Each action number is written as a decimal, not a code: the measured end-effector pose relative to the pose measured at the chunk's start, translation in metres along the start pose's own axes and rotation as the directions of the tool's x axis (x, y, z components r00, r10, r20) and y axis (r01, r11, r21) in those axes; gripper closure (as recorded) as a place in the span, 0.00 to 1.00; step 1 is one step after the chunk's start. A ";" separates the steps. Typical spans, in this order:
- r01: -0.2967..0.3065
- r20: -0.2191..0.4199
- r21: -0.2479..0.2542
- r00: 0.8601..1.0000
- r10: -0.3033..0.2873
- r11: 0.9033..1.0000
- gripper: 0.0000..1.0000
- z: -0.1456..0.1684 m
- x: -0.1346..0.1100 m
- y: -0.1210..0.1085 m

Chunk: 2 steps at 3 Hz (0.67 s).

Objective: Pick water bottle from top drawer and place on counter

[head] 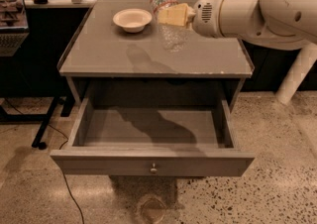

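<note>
Over the grey counter, far side, we record the gripper closed on 1 clear, crinkled water bottle, white-capped, red-banded, tilted left.

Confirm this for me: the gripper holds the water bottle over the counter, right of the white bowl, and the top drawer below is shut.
Not quite: the top drawer is pulled open, not shut, as the camera view shows. The rest stands: the gripper holds the water bottle over the counter, right of the white bowl.
</note>
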<state>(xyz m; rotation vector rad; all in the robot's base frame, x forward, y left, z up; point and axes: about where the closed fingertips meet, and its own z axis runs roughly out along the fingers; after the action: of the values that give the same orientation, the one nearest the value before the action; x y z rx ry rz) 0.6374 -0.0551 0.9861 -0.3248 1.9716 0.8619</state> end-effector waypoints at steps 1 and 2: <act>-0.005 0.045 0.025 0.999 0.004 1.000 1.00 -0.006 -0.008 -0.008; -0.010 0.050 0.025 0.999 0.009 1.000 1.00 -0.001 -0.013 -0.012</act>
<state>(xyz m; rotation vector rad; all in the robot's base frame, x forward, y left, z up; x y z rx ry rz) 0.6499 -0.0665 0.9918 -0.2768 1.9373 0.8423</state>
